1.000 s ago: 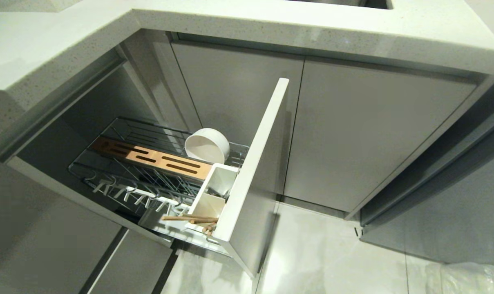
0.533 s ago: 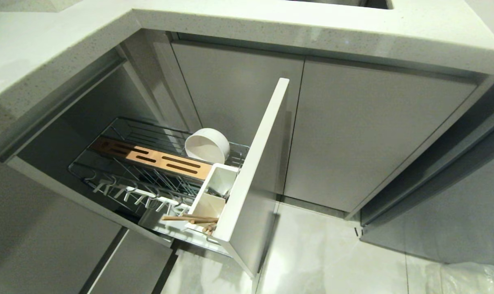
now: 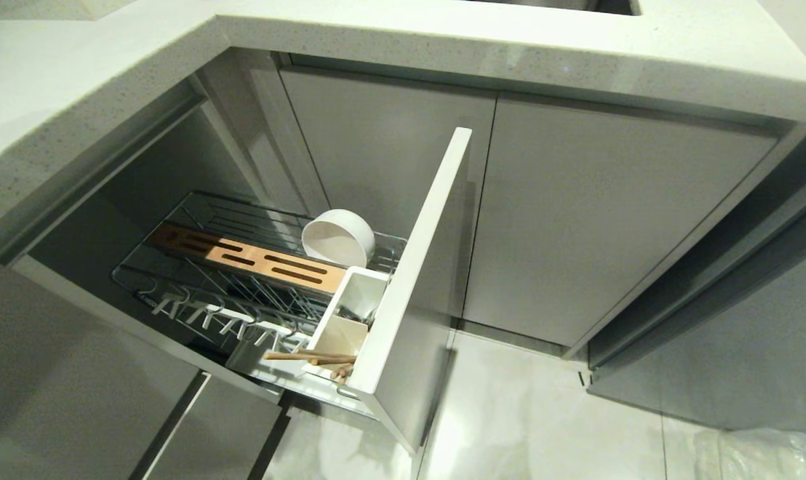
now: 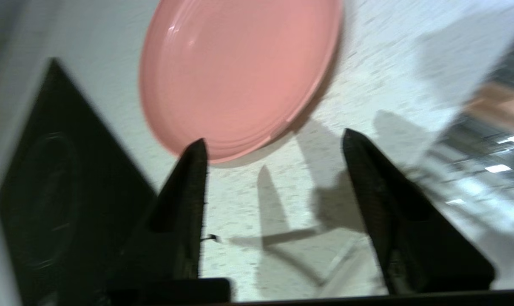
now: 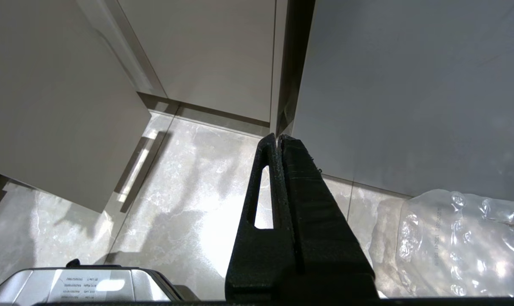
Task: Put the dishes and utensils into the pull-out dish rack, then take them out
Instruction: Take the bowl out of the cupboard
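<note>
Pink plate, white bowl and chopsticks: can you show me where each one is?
pink plate (image 4: pixel 239 76), left wrist view, the middle of its flat face.
white bowl (image 3: pixel 335 241), head view, its inside.
chopsticks (image 3: pixel 309 357), head view, the middle of the sticks.

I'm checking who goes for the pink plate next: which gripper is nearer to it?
Left. The left gripper hangs open over the countertop, just short of the pink plate. The right gripper is shut, down by the floor, with no plate near.

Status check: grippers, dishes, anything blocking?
Left gripper open over countertop, pink plate just ahead. Right gripper shut, parked. Bowl, chopsticks racked. Nothing blocking.
</note>
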You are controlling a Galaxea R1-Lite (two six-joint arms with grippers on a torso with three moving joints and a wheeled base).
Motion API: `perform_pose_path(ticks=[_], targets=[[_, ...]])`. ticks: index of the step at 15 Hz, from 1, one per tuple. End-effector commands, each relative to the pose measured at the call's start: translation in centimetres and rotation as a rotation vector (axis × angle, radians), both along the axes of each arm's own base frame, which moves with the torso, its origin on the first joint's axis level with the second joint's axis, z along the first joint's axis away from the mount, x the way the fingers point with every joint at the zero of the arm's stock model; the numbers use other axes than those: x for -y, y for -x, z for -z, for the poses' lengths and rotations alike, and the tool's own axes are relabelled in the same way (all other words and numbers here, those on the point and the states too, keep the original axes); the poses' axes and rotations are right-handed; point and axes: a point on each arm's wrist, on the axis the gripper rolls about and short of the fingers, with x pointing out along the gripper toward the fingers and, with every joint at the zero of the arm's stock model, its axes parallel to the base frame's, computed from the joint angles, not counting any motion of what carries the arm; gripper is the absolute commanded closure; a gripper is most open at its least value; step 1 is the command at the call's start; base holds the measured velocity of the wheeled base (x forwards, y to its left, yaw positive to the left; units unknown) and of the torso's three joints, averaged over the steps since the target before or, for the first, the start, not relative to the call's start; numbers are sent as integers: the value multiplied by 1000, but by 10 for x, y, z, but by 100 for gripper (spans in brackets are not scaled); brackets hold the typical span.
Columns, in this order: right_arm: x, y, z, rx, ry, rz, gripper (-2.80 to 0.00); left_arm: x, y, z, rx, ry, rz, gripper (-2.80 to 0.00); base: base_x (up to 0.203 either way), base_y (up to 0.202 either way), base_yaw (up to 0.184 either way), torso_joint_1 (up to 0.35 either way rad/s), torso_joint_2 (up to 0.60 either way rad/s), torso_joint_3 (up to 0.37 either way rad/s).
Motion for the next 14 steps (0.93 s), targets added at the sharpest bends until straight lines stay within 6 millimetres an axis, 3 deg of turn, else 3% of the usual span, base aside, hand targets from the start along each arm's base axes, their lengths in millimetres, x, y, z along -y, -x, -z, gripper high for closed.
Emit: perform_pose_path(ticks=[1,4,7,10,14], targets=[[0,0,0,-1,0,0,0,-4,19,-6,76,55,61,0,0,0,0,0,0,0],[0,0,0,-1,0,0,0,-2,23,-9,222,304,171,0,0,0,0,0,0,0],[0,0,0,-1,0,0,0,7,14,-2,236,681,353,0,0,0,0,0,0,0],[0,0,0,-1,0,0,0,22,-17,25,135,932,286,0,0,0,0,0,0,0],[0,0,0,-1,0,0,0,56,-40,52,-16,1059,292,0,0,0,0,0,0,0]])
